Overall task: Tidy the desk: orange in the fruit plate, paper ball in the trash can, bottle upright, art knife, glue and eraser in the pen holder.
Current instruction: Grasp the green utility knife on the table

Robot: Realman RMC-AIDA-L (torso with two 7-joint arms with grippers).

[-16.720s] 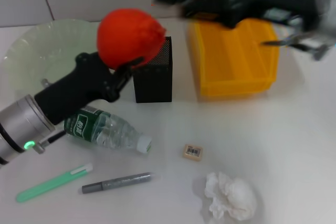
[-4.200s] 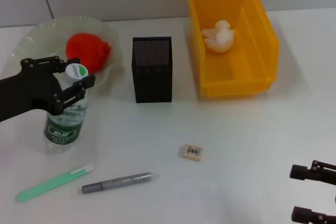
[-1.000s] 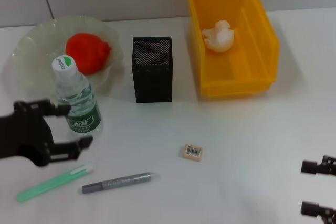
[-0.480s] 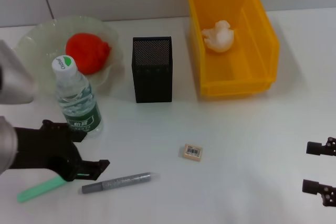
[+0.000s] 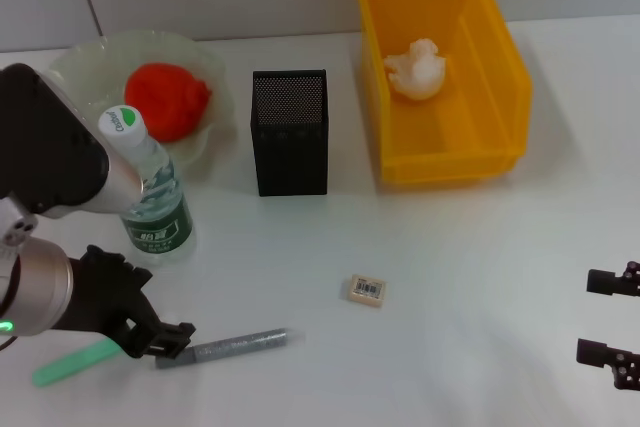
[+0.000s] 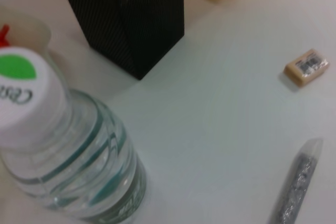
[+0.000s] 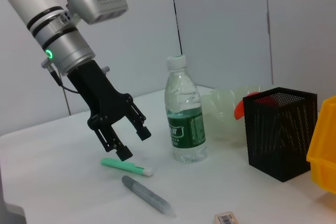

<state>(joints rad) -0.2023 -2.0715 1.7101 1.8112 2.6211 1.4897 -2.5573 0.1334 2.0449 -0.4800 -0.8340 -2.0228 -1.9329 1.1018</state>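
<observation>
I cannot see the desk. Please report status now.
Left hand open, low over green stick and grey pen. Right hand open, idle near edge. Bottle upright. Eraser on desk, unobstructed.

Barcode on eraser [image 5: 366, 289]; nothing else legible.

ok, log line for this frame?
orange in fruit plate | paper ball in trash can | bottle upright | left gripper open over green stick | eraser on desk

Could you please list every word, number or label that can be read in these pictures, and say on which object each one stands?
Bottle cap: dark letters beside a green leaf mark, cut off and blurred, not readable.
Bottle's dark green label: a white emblem and print, too small to read.
Eraser: a white barcode label, digits not readable.
Nothing else carries readable text.
</observation>
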